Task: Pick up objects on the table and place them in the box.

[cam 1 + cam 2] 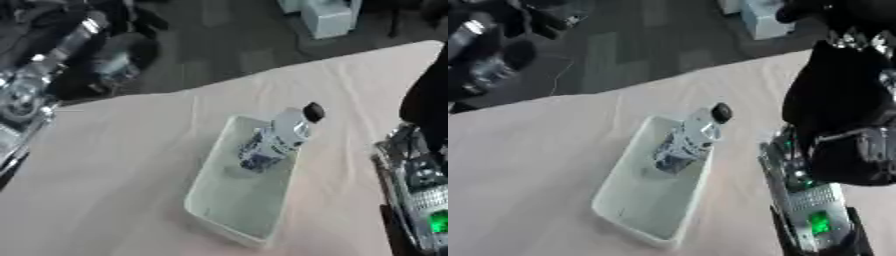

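While the bottle (278,137) leans tilted inside the box (229,212), both arms flank it — their fingers' state I cannot tell.

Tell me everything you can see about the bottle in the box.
The bottle looks like clear plastic with a dark round cap and a white label printed in dark blue. It lies tilted inside the pale translucent box, base down in the tray, neck leaning over the far right rim. No hand touches it. The box sits on the beige table.
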Tool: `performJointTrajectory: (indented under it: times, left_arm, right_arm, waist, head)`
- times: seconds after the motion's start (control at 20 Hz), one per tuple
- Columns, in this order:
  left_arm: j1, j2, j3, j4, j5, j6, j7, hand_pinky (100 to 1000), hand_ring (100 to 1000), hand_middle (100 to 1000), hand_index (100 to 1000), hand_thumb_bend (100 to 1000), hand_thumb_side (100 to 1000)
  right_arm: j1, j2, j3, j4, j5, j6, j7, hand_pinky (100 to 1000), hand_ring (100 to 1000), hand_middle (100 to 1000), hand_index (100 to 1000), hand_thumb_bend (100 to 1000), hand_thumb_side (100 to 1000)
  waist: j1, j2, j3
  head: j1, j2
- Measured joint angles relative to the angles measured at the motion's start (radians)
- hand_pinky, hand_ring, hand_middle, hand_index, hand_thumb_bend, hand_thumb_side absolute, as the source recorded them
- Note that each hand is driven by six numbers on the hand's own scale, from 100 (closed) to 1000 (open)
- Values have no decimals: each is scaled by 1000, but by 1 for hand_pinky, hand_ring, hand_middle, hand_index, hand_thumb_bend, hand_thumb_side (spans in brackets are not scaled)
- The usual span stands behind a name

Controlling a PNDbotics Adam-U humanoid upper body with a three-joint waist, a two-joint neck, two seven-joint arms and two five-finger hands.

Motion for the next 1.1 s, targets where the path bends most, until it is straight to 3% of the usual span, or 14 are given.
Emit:
performJointTrajectory:
  times: [0.2, 0.35, 0.5, 0.85, 1.1]
  left_arm:
    - [136, -73, 27, -42, 46, -206, 185, 667, 765, 841, 902, 329, 772]
    - [213, -180, 43, -47, 4, -380, 246, 610, 705, 790, 832, 318, 727]
    - [254, -275, 58, -47, -73, -489, 285, 576, 649, 780, 790, 279, 738]
    - [213, -350, 30, -47, -166, -542, 250, 558, 608, 756, 785, 227, 715]
    - [185, -352, 19, -47, -154, -555, 233, 559, 602, 757, 780, 192, 779]
  right_arm:
    - [38, -43, -25, 0, 10, 31, -19, 409, 520, 563, 639, 100, 1000]
    - [63, -70, -43, 0, 18, 57, -33, 409, 521, 564, 639, 100, 1000]
    - [82, -91, -60, 0, 27, 78, -47, 410, 521, 564, 640, 100, 1000]
    - [94, -131, -67, 0, 42, 105, -58, 411, 522, 565, 640, 100, 1000]
    - [100, -135, -75, 0, 45, 112, -65, 411, 522, 565, 640, 100, 1000]
  waist:
    - [-46, -23, 59]
    - [-77, -41, 101]
    - [-94, -42, 134]
    - [-100, -52, 158]
    - [-114, -48, 158]
  head:
    - [-7, -3]
    - [-21, -21]
    - [-36, -34]
    - [-125, -80]
    - [-119, -106]
